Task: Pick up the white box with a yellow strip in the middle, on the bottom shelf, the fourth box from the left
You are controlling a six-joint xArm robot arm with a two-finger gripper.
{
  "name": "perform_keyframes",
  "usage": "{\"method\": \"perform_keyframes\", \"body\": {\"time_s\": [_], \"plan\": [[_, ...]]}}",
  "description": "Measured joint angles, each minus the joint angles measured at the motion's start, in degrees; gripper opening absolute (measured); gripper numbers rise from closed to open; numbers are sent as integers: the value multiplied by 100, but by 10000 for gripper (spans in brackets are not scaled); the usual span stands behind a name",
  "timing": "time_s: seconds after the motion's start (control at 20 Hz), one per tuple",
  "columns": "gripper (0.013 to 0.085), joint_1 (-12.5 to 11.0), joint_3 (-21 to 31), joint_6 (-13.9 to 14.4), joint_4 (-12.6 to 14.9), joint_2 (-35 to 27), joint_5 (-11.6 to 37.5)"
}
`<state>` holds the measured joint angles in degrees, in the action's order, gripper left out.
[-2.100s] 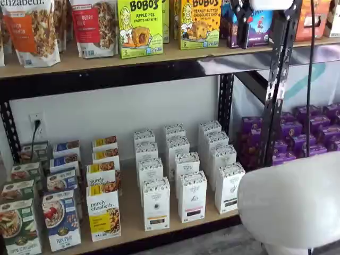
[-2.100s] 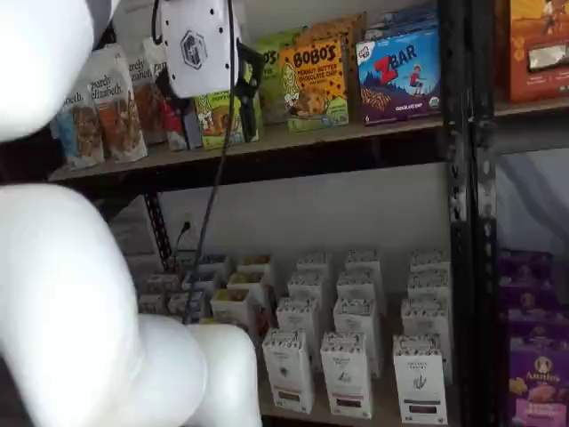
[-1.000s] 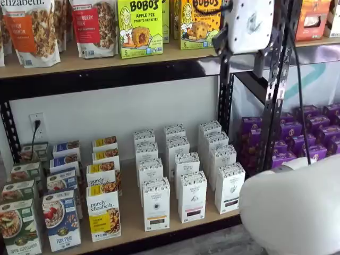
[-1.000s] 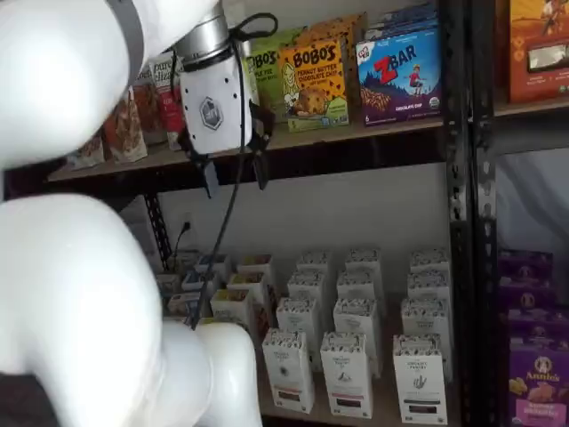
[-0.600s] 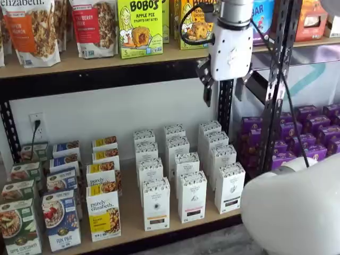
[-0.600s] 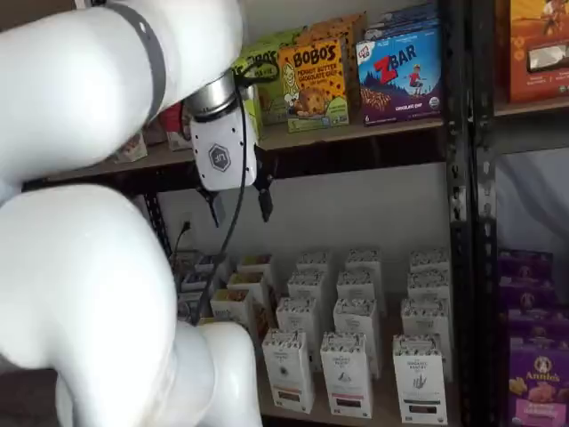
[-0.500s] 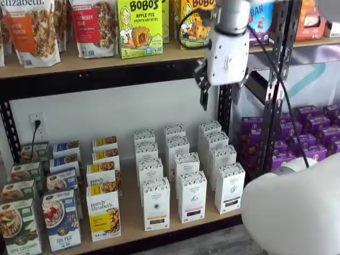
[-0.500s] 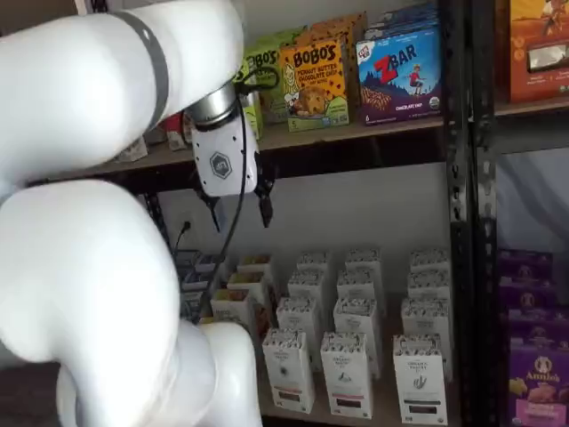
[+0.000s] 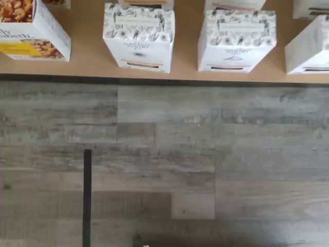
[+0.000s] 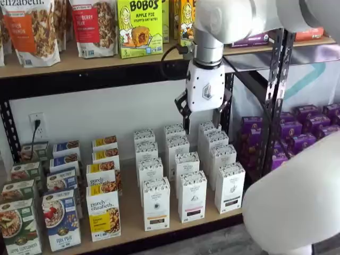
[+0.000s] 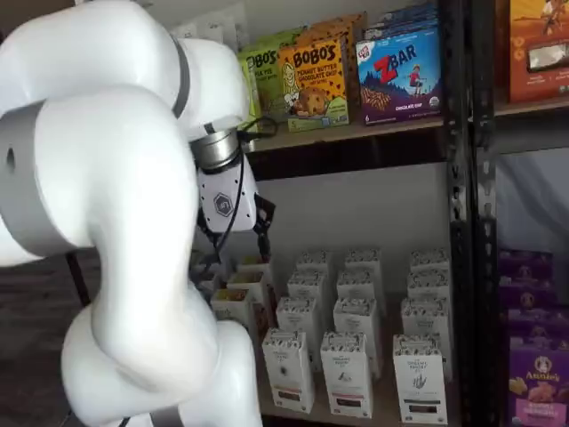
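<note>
1. Wrist view: the white box (image 9: 139, 36) stands at the front edge of the bottom shelf (image 9: 92, 59), seen from above and in front. A granola box (image 9: 33, 31) is on one side and a like carton with a pinkish strip (image 9: 236, 37) on the other, each apart from it. No fingers show here. Wood floor fills most of the view, so the camera is probably short of the shelf.

2. Shelf view: the gripper (image 10: 204, 108) hangs well above the rows, under the higher shelf board (image 10: 79, 62). The white box (image 10: 156, 203) is upright in the front row, its long axis vertical and its printed face turned outward. Judged from this, the arm should come down and toward that carton, with the fingers lined up on its narrow sides and clear of both neighbours.

3. Shelf view: the gripper (image 11: 236, 233) shows two black fingers spread with a gap, holding nothing. The white box (image 11: 287, 369) is far below it, so the descent should finish centred before closing.
</note>
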<state>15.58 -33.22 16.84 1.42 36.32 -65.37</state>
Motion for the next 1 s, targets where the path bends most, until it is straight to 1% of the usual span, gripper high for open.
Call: {"method": "perform_keyframes", "body": {"time_s": [0.1, 0.15, 0.25, 0.4, 0.65, 1.0], "plan": [[850, 16, 8, 12, -21, -206, 167], [850, 23, 53, -2, -77, -377, 398], [850, 40, 92, -10, -124, -496, 585], [850, 98, 139, -34, -268, -788, 938], [850, 352, 59, 184, -303, -1498, 1481], [850, 613, -202, 215, -634, -2420, 1795]]}}
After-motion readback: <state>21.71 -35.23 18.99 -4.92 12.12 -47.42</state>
